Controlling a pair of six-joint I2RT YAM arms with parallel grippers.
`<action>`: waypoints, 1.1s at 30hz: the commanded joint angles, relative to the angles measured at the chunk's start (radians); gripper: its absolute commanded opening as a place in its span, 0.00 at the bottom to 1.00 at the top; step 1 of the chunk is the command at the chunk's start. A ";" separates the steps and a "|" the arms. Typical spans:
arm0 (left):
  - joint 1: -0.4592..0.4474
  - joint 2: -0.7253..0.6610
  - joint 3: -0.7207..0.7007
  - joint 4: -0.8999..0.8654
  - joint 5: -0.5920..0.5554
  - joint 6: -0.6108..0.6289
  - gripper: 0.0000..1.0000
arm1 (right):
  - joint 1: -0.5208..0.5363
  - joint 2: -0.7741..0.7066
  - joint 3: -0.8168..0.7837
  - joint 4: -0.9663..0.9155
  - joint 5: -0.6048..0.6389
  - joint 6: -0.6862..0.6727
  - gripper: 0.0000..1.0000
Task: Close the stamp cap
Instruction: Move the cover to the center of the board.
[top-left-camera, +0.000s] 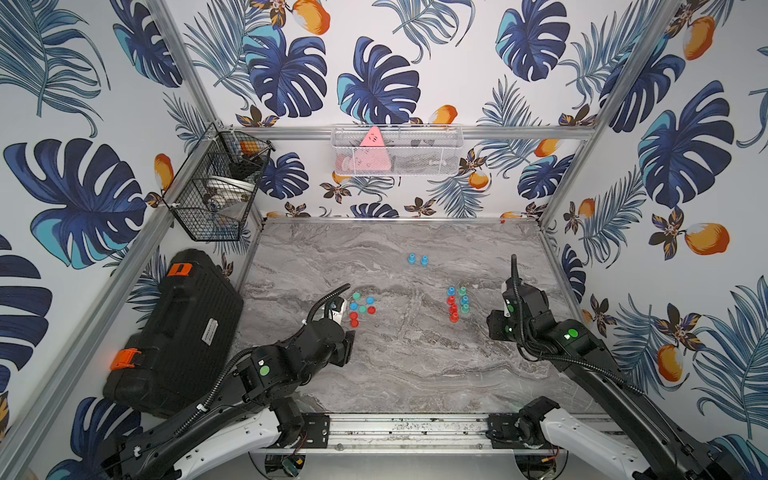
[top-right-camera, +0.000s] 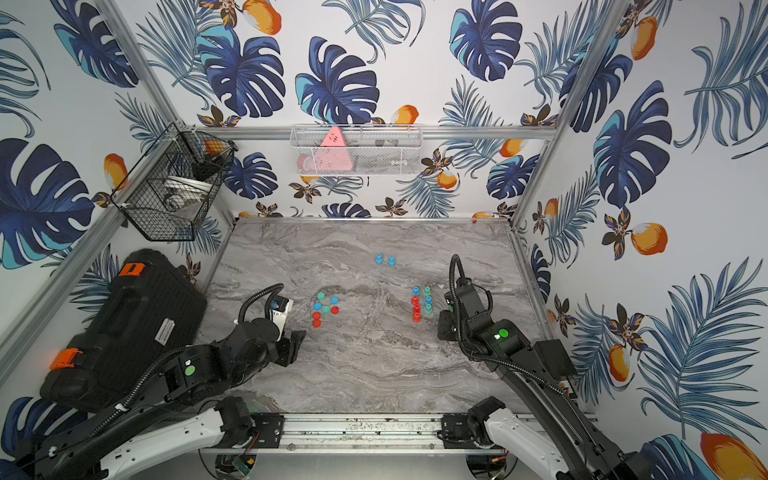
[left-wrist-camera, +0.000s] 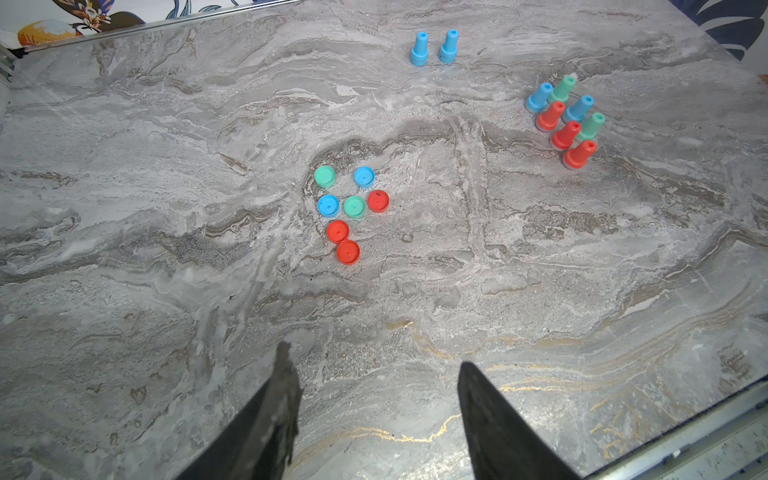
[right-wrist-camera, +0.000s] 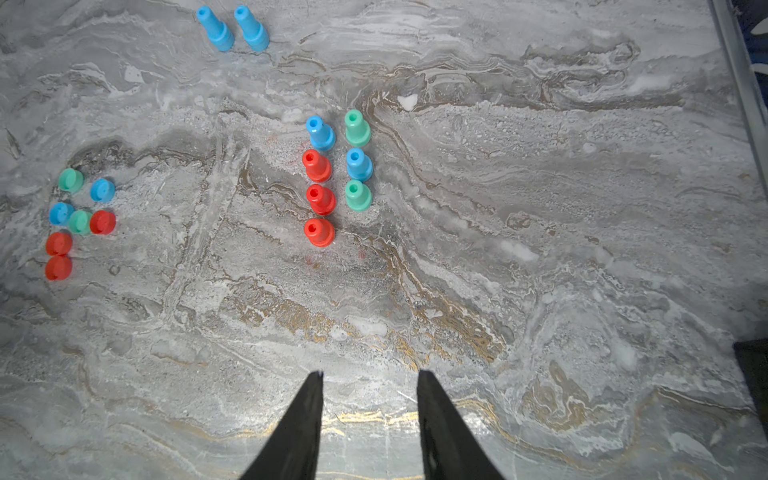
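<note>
While apart from loose caps (left-wrist-camera: 354, 206), stamps (left-wrist-camera: 566, 135) upright

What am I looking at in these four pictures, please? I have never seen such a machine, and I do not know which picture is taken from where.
This is a robot with two arms, the left arm and the right arm, at a marbled table. Two pictures come from a camera pair above, looking down at everything. The other two come from a camera on each wrist, so you see the black tips of the left pincer and the right pincer. Both are open and hold nothing. On the table lie seven loose caps, seven stamps standing in two rows, and two blue stamps standing apart, which seem already capped.
</note>
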 joint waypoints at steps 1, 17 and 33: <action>-0.003 0.014 0.009 -0.017 -0.024 -0.013 0.65 | 0.020 0.038 0.011 0.007 0.011 0.030 0.41; -0.003 0.087 0.027 0.012 0.003 -0.070 0.65 | 0.098 -0.001 0.008 -0.010 0.105 0.072 0.44; 0.157 0.317 -0.037 0.348 0.286 -0.123 0.65 | 0.142 -0.038 0.005 -0.014 0.148 0.086 0.45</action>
